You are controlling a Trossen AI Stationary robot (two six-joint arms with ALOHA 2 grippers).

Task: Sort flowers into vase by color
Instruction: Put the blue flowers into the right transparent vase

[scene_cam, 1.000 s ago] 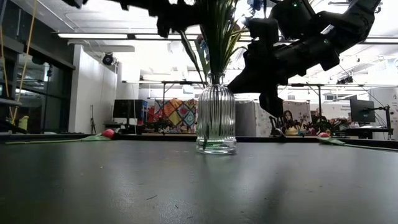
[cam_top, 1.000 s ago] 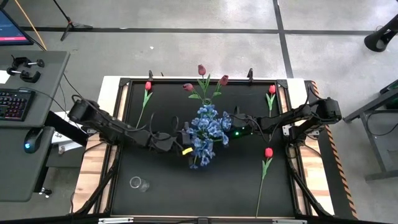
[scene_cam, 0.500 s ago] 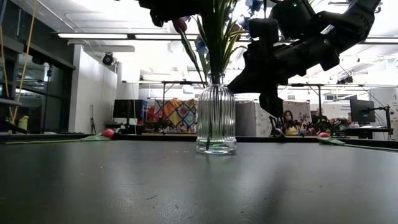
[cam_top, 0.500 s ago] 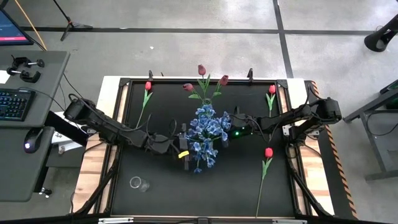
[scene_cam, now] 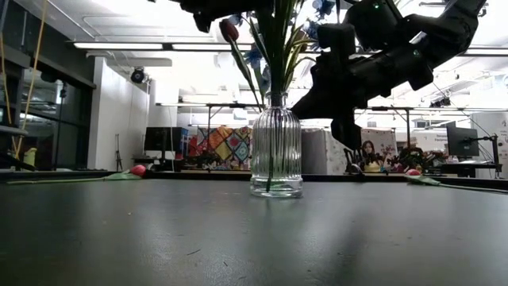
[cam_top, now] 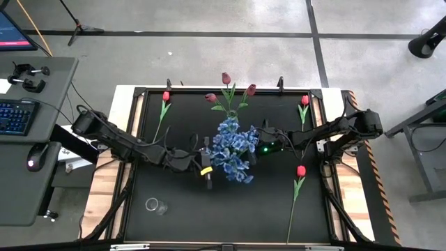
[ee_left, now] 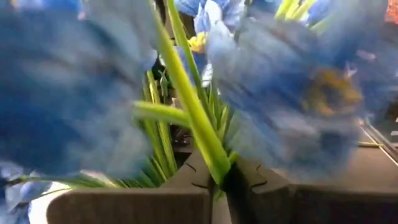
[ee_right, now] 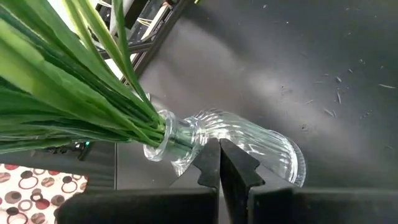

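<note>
— Since a second ago we see the blue flowers (cam_top: 231, 149) lean further toward the near right of the vase, and the left gripper (cam_top: 207, 169) has come a little nearer the front of the table with them.

— Agreed. Is that gripper holding anything?

— In the left wrist view its fingers (ee_left: 261, 193) are pinched on a green stem (ee_left: 189, 106) of the blue bunch, with blurred blue blossoms filling the picture.

— And the vase?

— The glass vase (scene_cam: 275, 151) stands upright near the middle of the black table (cam_top: 174, 216), with the stems in its neck. In the low view a dark pink tulip (scene_cam: 228, 30) shows among the leaves above it.

— We also see the right gripper (ee_right: 219, 163) just beside the vase. Its fingertips lie pressed together with nothing between them, close to the vase neck (ee_right: 180, 138).

— What lies loose on the table?

— One red tulip (cam_top: 166, 97) at the far left, one (cam_top: 304, 101) at the far right, and one (cam_top: 300, 171) on the right side nearer the front. Three dark pink tulips (cam_top: 226, 79) stand in the vase instead, behind the blue bunch. A small clear glass (cam_top: 154, 206) sits near the front left.
</note>
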